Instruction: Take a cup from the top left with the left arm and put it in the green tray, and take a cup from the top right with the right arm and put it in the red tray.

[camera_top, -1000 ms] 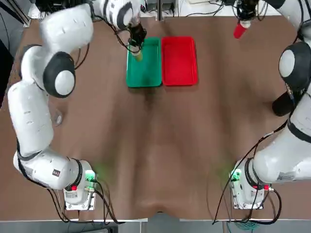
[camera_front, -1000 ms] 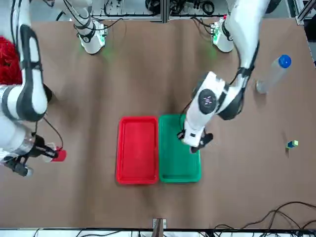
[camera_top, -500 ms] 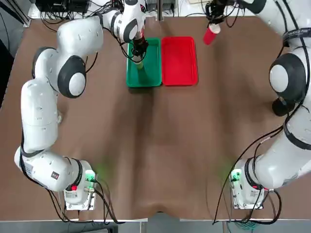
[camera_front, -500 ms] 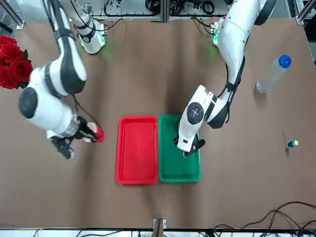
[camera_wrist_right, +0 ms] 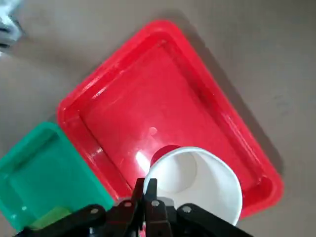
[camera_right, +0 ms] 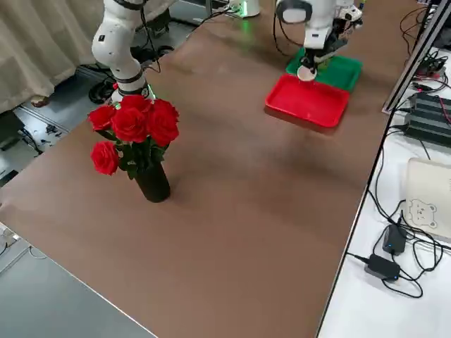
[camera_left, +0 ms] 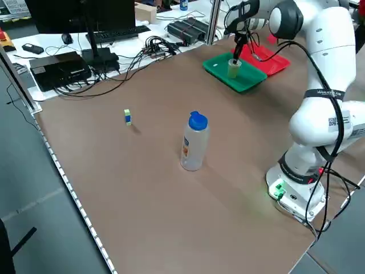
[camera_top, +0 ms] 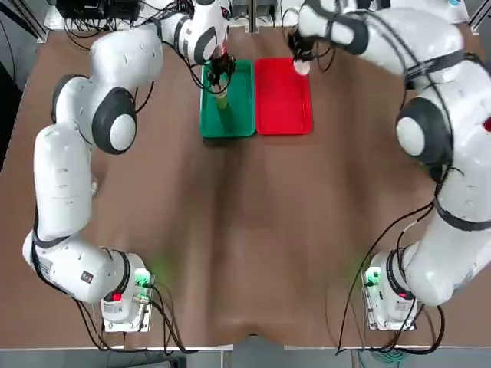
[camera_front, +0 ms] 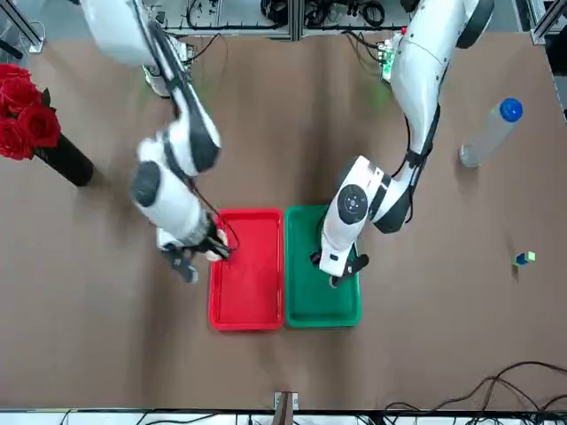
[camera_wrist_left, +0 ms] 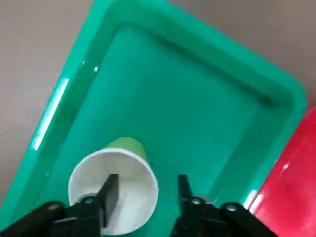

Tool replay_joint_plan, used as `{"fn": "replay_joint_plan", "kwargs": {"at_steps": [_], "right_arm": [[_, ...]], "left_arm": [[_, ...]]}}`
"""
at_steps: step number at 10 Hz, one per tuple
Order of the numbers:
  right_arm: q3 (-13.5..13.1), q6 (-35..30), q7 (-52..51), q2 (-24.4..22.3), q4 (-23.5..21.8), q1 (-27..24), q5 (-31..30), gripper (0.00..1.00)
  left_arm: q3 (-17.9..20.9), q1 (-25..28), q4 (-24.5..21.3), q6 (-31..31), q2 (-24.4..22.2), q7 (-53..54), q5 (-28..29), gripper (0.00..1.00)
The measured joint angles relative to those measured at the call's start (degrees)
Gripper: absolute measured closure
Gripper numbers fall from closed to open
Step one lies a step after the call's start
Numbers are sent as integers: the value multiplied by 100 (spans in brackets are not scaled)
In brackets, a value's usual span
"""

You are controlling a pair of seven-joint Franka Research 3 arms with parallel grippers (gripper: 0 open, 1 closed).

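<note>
The yellow-green cup [camera_wrist_left: 131,170] stands upright in the green tray [camera_top: 239,115], towards its far end. My left gripper [camera_wrist_left: 147,190] is open over it, one finger [camera_wrist_left: 109,190] inside the cup and the other outside its wall. In the left side view the cup [camera_left: 233,68] sits under that gripper. My right gripper [camera_wrist_right: 148,190] is shut on the rim of the red cup [camera_wrist_right: 197,182] and holds it just above the far end of the red tray [camera_wrist_right: 148,108]. From above, the red cup [camera_top: 301,67] hangs over the red tray [camera_top: 284,103].
The two trays lie side by side at the table's far middle. A blue-capped clear bottle [camera_front: 487,133] and a small block [camera_front: 524,258] are on my left side. A vase of red roses [camera_right: 134,130] stands on my right side.
My right arm has swung the red cup from the far right corner to above the red tray. My left gripper has set the yellow-green cup lower in the green tray.
</note>
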Motion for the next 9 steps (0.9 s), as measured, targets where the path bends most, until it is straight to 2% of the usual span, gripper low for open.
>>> {"fn": "replay_joint_plan", "kwargs": {"at_steps": [2,3,5,7,9], "right_arm": [[-12,242,9,309,8,88,-10,96],[-29,266,9,347,13,90,-13,96],[-40,265,9,368,17,105,-40,94],[-42,295,9,424,17,125,-108,94],[-45,358,9,465,17,126,-125,95]], "left_arm": [[174,170,81,-273,-441,44,22,7],[257,357,125,-723,-804,267,34,0],[256,1022,111,-1781,-1620,1080,35,0],[-109,2025,-139,-2222,-2258,2232,34,0],[-183,2592,-400,-2460,-2703,3675,28,0]]}}
